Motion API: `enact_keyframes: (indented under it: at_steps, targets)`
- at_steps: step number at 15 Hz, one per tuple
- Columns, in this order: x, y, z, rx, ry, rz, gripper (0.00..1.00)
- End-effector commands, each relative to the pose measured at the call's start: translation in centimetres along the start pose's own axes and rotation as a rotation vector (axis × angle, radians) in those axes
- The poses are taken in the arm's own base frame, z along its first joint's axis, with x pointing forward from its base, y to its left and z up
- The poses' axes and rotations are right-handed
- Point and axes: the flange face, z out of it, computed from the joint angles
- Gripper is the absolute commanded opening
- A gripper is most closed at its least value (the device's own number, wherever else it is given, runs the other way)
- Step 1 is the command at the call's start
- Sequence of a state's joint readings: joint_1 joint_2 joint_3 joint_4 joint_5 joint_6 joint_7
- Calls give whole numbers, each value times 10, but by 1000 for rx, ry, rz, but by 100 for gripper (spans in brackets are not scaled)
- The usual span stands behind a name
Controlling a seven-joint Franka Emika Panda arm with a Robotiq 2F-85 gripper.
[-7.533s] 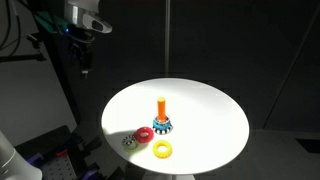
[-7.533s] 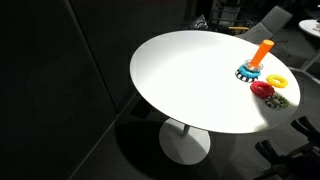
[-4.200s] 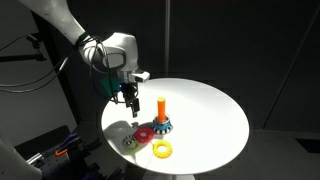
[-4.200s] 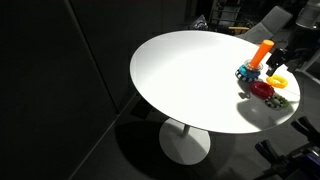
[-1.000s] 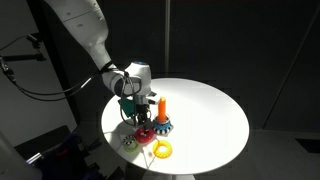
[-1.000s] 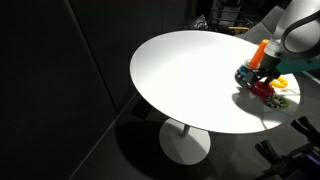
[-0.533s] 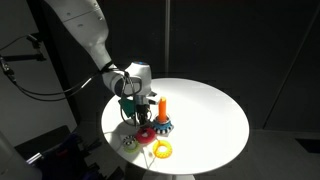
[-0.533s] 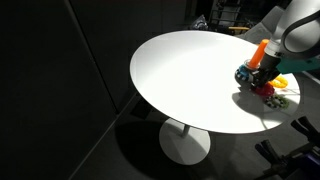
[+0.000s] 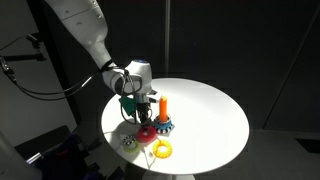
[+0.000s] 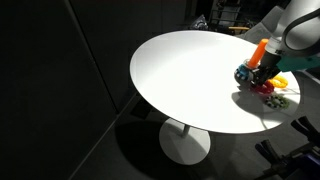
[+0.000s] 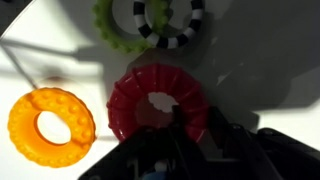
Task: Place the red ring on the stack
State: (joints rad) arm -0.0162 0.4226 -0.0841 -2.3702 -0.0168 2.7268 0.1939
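On the white table, just beside the stack, the red ring is seen lying flat. The grasping step is judged to be in hand: the gripper is set low at the ring's rim, one finger apparently over the hole. The jaws are most likely closed on the ring, though the fingertips are in shadow. A lift and alignment over the orange peg are called for next. The green ring is cut off by the wrist view's edge; the yellow ring lies near.
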Motion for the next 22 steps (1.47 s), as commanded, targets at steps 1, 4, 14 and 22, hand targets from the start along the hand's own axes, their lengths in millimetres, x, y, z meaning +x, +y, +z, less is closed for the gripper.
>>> enact_keyframes:
  at_steps: [1, 4, 14, 22]
  targets:
    - [1, 1, -26, 10, 31, 11, 10]
    - [1, 1, -46, 11, 55, 15, 10]
    - [7, 3, -131, 32, 97, 46, 10]
    - [19, 6, -199, 68, 160, 131, 10]
